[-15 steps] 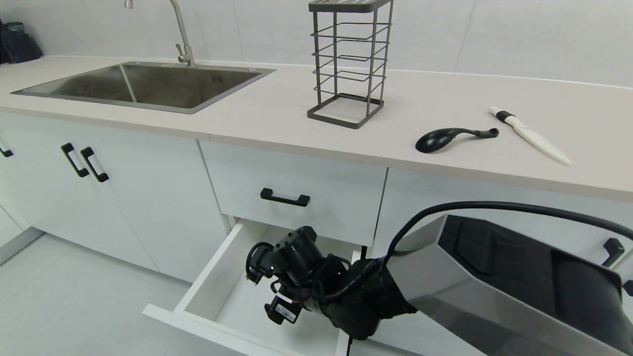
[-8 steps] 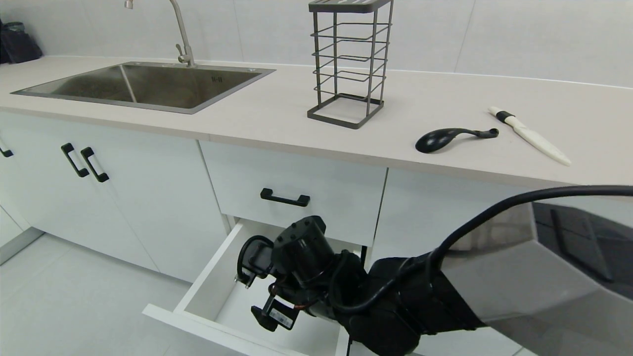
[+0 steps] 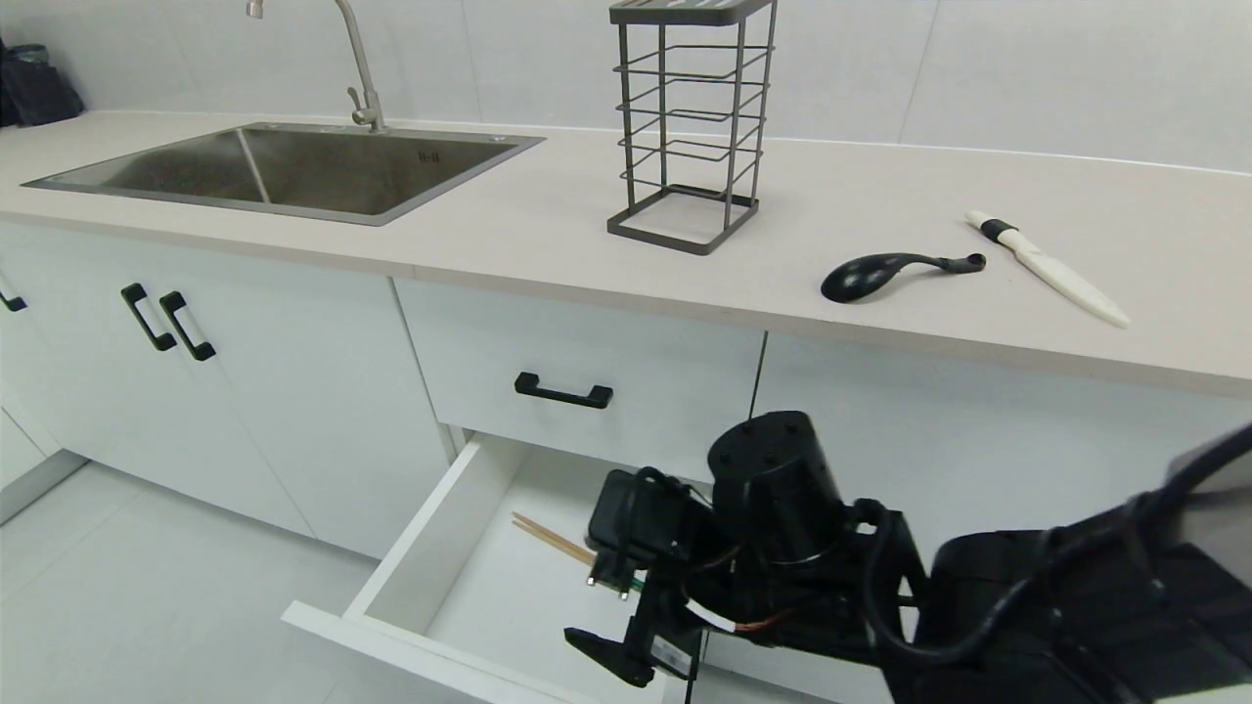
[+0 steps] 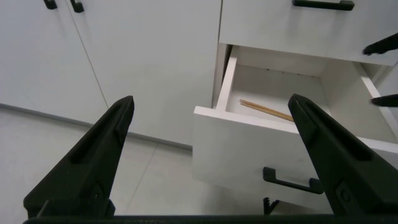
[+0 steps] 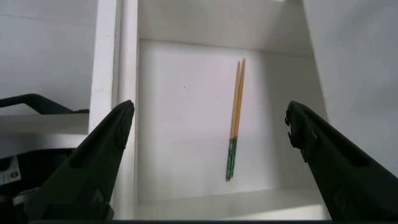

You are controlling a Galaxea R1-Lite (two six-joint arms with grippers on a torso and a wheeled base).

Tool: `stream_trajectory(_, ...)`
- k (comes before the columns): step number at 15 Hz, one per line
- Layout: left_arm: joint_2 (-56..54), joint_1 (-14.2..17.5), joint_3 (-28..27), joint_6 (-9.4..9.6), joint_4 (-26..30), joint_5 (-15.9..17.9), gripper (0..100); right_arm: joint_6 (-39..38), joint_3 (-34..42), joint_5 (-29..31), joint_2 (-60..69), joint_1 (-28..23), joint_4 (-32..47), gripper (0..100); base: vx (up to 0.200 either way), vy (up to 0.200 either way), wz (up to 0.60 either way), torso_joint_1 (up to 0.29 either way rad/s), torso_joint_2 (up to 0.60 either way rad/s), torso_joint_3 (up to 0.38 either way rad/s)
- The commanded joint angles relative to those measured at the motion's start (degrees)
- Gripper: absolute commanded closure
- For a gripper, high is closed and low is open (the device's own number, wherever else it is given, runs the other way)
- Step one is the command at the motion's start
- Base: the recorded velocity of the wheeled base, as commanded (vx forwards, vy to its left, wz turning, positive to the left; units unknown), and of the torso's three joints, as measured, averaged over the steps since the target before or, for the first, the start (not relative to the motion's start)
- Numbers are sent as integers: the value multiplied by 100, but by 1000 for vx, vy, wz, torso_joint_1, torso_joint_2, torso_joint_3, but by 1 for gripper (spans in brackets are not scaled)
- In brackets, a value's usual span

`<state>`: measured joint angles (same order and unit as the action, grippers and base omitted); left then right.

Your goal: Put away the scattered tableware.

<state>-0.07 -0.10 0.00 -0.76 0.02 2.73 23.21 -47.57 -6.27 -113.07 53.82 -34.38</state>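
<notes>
Right wrist view: my right fingers [image 5: 93,162] are spread apart and empty above the open drawer [image 5: 127,93], where the chopsticks [image 5: 234,118] lie flat. My left fingers [image 4: 93,155] are also apart and empty, out before the drawer's front. On the desk [image 3: 548,225], far right, a black spoon [image 3: 866,276] lies just left of a white knife [image 3: 1051,269].

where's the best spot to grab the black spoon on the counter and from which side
Take the black spoon by its thin handle, midway between bowl and curled end, from above with the jaws across it. It lies on the counter, and the bowl looks too wide to pinch.
</notes>
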Motion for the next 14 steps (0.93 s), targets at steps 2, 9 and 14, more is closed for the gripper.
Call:
stream_trajectory(2, 7, 1, 0, -4, -2, -1, 0, 8, 731, -85, 936, -170, -192, 0, 0, 0, 0, 0, 0, 0)
stream_trajectory(9, 7, 1, 0, -4, -2, -1, 0, -133, 169, -120, 1076, 181, -183, 0, 0, 0, 0, 0, 0, 0)
stream_trajectory(14, 7, 1, 0, -4, 6, -1, 0, -177, 186, -85, 857, 331, 107, 0, 0, 0, 0, 0, 0, 0)
